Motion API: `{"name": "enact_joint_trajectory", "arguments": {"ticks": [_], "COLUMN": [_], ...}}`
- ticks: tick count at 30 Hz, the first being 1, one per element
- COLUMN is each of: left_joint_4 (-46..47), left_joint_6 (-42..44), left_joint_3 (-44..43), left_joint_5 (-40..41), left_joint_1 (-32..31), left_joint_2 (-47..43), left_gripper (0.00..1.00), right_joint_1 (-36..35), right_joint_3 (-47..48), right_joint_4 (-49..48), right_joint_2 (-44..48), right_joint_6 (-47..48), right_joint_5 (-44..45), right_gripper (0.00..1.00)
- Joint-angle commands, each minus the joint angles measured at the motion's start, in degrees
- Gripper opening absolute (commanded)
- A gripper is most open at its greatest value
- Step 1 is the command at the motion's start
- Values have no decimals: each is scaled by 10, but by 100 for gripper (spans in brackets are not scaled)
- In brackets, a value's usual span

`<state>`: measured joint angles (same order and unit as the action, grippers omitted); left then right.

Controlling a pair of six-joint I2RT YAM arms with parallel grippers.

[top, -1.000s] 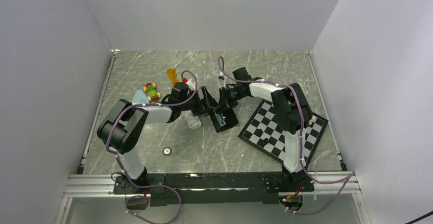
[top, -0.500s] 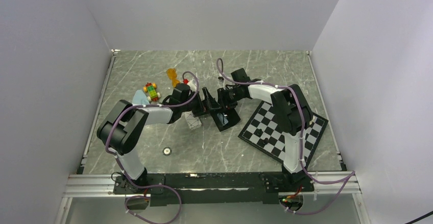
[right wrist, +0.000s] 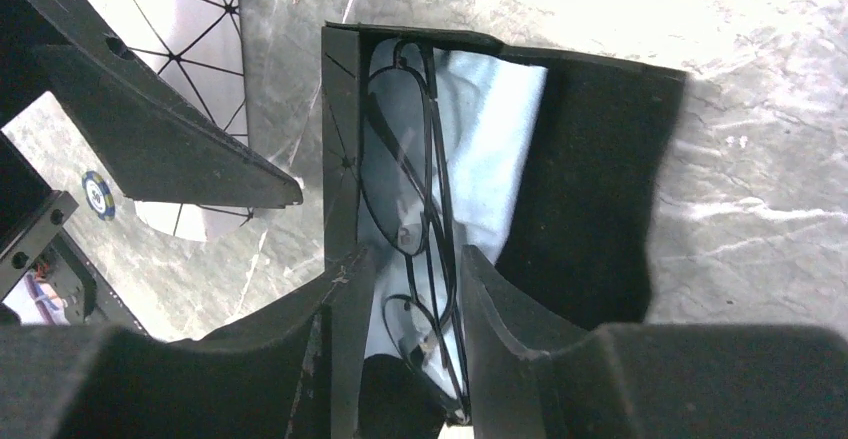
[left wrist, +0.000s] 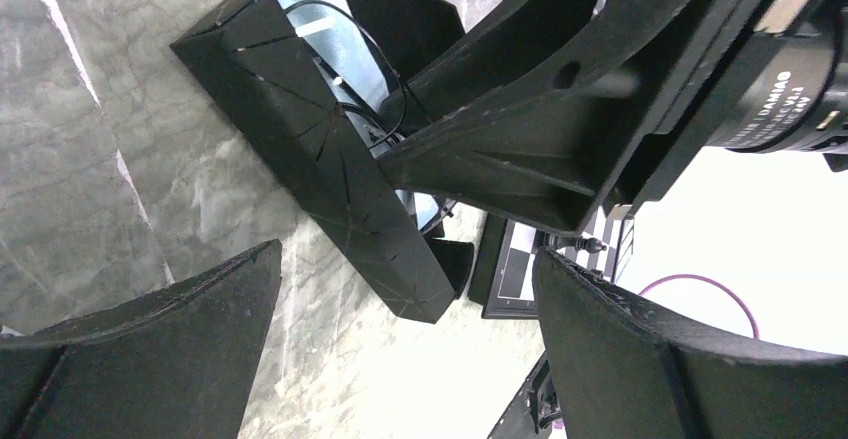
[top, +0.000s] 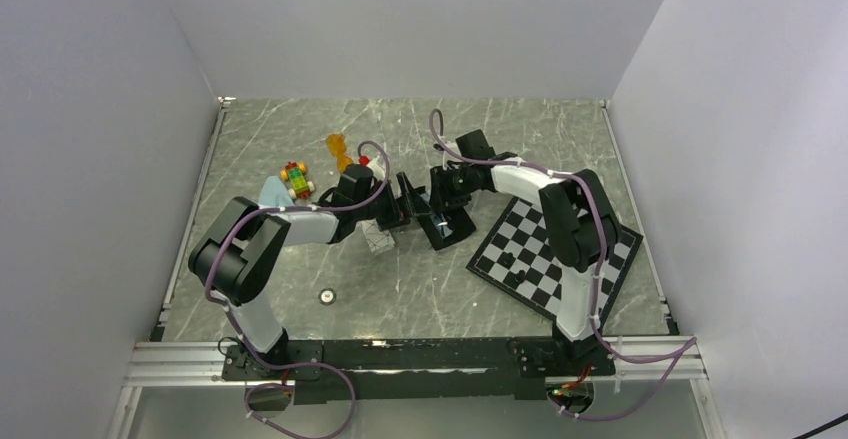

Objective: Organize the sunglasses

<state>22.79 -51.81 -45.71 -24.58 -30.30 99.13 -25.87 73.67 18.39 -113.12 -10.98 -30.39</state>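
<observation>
I read the right pincer (right wrist: 415, 271) as released, its fingers parted either side of one end of the black wire-framed sunglasses (right wrist: 400, 184), which lie inside the open black case (right wrist: 590, 179). The left pincer (left wrist: 405, 259) stands wide, released, beside the case, grasping nothing. The orange sunglasses (top: 338, 145) rest on the bench (top: 540, 139), well apart.

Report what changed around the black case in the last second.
The right gripper widened its jaws over the wire-framed sunglasses, apparently releasing them; they lie inside the black case. The case shifted slightly farther back and rightward. The left gripper stayed wide open beside it, holding nothing; the orange sunglasses, white case and chessboard did not move.
</observation>
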Motion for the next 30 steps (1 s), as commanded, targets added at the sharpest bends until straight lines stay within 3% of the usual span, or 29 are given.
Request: {"name": "enact_joint_trajectory", "arguments": {"ticks": [1, 11, 14, 20, 21, 26, 30], "left_joint_4": [12, 7, -27, -106, -124, -193, -210], "left_joint_6": [-5, -5, -2, 18, 21, 34, 35], "left_joint_3": [6, 8, -1, -20, -24, -46, -57], "left_joint_5": [6, 14, 28, 80, 93, 148, 164], "left_joint_1": [-5, -4, -5, -17, -20, -35, -39], "left_joint_2": [-26, -26, -24, -28, -29, -24, -12], "left_gripper": [99, 94, 84, 37, 33, 25, 24], "right_joint_1": [3, 3, 7, 57, 69, 105, 106], "right_joint_3": [-2, -7, -16, -58, -65, -80, -76], "right_joint_4": [-10, -1, -6, -27, -28, -30, -29], "right_joint_2": [45, 75, 98, 127, 125, 97, 75], "right_joint_6": [-16, -16, -29, -76, -81, -78, -65], "right_joint_5": [21, 54, 85, 116, 115, 109, 81], "right_gripper": [42, 42, 42, 40, 38, 23, 20]}}
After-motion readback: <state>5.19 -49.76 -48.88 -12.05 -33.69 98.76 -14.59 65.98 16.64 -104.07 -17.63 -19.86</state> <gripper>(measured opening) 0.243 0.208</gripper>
